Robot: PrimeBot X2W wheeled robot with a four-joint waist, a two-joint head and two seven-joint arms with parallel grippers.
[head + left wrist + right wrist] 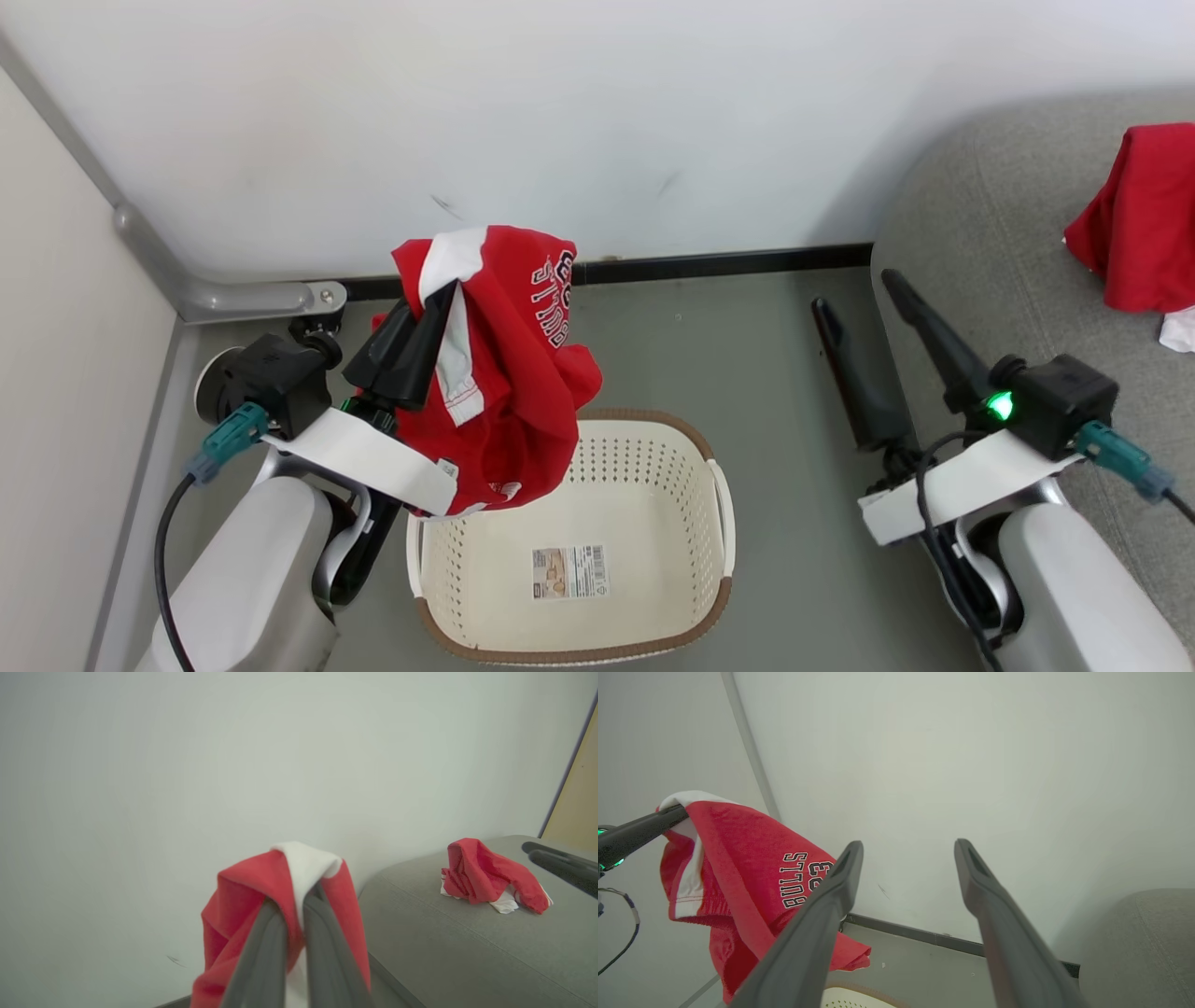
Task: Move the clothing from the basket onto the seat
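A label point(570, 571) is stuck in the basket point(719, 504). Red cloth point(523, 373) with white trim is held by the left tool point(446, 297). The right tool point(856, 291) is spread wide.

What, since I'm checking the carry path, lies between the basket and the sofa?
In the head view, bare grey floor separates the basket from the sofa. The open right gripper hangs over that gap.

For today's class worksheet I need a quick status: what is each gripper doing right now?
Left gripper: closed on the red garment, held above the basket.
Right gripper: open, holding nothing.
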